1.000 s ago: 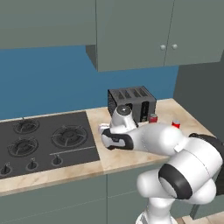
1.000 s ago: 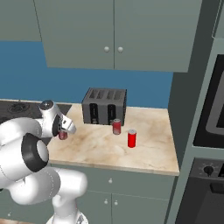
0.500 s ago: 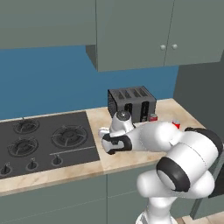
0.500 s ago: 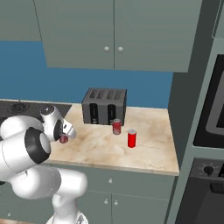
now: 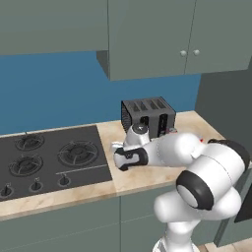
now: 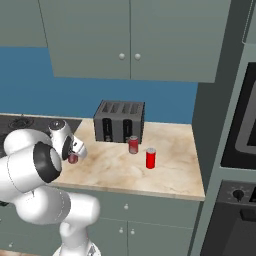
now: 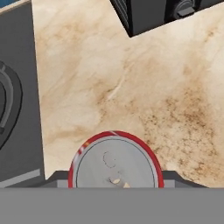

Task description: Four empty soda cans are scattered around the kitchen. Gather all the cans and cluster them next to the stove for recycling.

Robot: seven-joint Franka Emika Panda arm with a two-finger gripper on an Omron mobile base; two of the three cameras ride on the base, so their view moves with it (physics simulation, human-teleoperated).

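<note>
Right base view sets the grey-green cabinets (image 6: 130, 40) across the top of the frame, with the beige worktop (image 6: 170, 172) running through the middle. The black toaster (image 6: 119, 121) stands at centre against the blue wall. In the left base view the stove (image 5: 49, 157) fills the left middle (three burners, knobs along the front edge). Two soda cans stand right of centre: one (image 6: 133, 144) just before the toaster, another (image 6: 150, 158) beside it. The gripper (image 6: 73, 158), at left of the frame, is clamped on a third can (image 7: 115, 165), held over the worktop near the stove's edge.
</note>
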